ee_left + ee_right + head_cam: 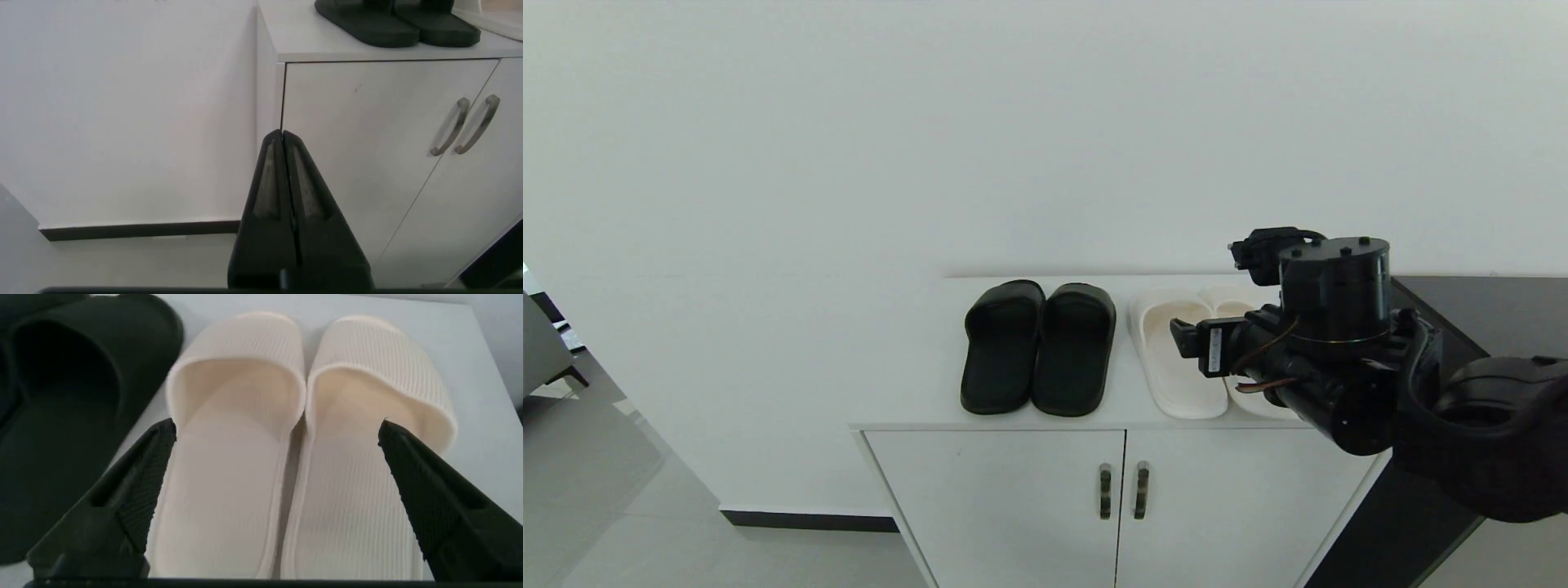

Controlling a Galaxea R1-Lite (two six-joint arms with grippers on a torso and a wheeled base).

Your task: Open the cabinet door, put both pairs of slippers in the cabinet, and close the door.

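A white two-door cabinet (996, 506) stands against the wall with both doors shut and its twin handles (1123, 490) side by side at the centre. On its top lie a black pair of slippers (1037, 347) and, to the right, a white pair of slippers (302, 457). My right gripper (278, 433) hovers over the heel end of the white pair, open wide, one finger on each outer side and nothing held. My left gripper (283, 139) is shut and empty, low in front of the cabinet's left corner (282, 98), at door height.
A dark tabletop (1486, 310) adjoins the cabinet on the right. White wall behind, with a dark baseboard (809, 520). Grey floor (605, 506) lies open to the left, where a chair (543, 351) sits at the view's edge.
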